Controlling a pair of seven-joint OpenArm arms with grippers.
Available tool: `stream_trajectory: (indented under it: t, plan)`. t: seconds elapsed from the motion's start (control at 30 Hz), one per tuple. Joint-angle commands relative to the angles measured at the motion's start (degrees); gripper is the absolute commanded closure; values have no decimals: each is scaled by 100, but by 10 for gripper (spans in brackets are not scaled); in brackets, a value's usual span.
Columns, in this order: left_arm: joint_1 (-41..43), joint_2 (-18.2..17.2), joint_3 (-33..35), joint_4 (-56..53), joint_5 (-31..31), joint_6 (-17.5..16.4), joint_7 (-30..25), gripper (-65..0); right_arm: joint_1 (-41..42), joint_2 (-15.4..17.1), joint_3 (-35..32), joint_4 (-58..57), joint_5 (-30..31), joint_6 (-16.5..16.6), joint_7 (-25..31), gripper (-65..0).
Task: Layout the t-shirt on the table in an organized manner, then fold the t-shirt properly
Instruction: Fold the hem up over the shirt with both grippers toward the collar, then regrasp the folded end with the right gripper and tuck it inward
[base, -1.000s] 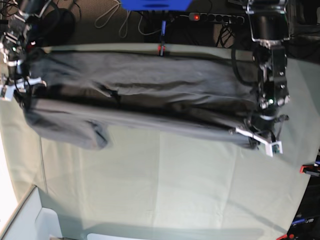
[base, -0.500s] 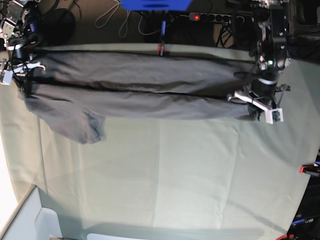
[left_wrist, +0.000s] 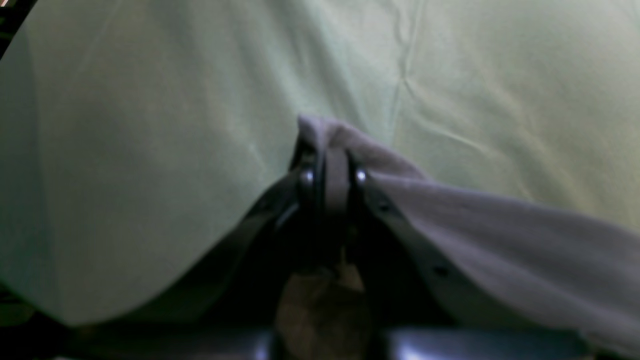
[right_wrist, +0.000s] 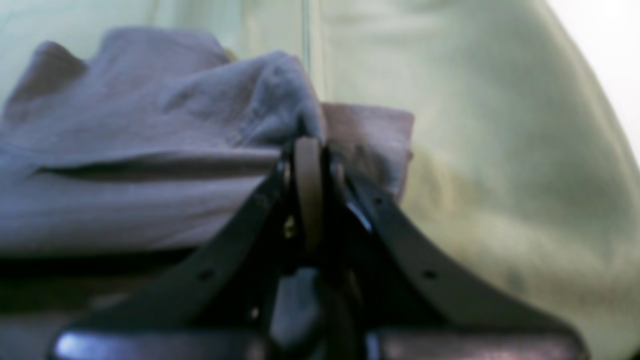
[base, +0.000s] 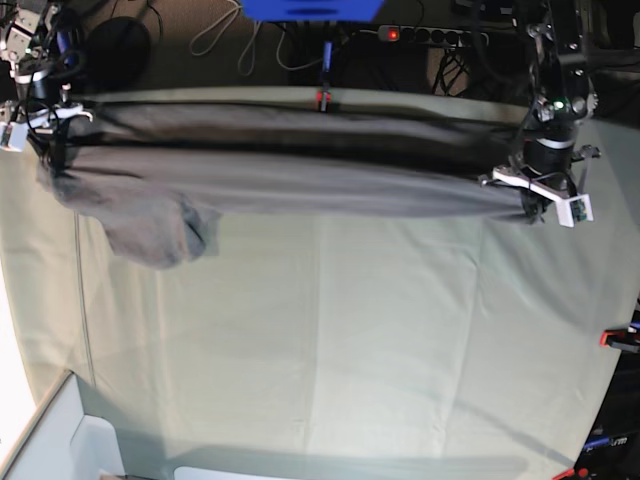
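t-shirt (base: 290, 185) stretched between clamped left hand (base: 535, 205) and right hand (base: 45, 135).

1. T-shirt (base: 290, 180) stretched across the far part of the counter (base: 350, 350), spanning almost its whole width in the base view.
2. Right gripper (base: 45, 150) at the shirt's left end in that view; left gripper (base: 528, 205) at the right end.
3. Sleeve (base: 150, 232) hangs off the near edge of the shirt, close to the left end.
4. Clamp (base: 323, 98) on the counter's far edge, behind mid-shirt; another clamp (base: 612, 339) at the right edge.
5. Power strip (base: 430, 36) on the floor behind the counter.
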Motion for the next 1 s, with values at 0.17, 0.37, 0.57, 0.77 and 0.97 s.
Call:
stream_trajectory:
  t: [0.17,0.37,0.57,0.77,0.97]
  plan:
    - [-70,-47,-15,-410,21,38,-155,0,-226,98,10,50,95,91,564,0]
    - [-96,-47,-15,-797,21,38,-163,0,-331,1,-8,6,77,91,555,0]
    - [-96,-47,-6,-832,21,29,-137,-2,-340,-25,-149,15,-371,91,581,0]
    - [-79,-82,-6,-815,21,29,-128,-2,-568,-25,-140,261,-397,91,590,0]
    - [-70,-55,-6,-841,21,29,-128,-66,-735,18,-175,226,-441,91,537,-19]
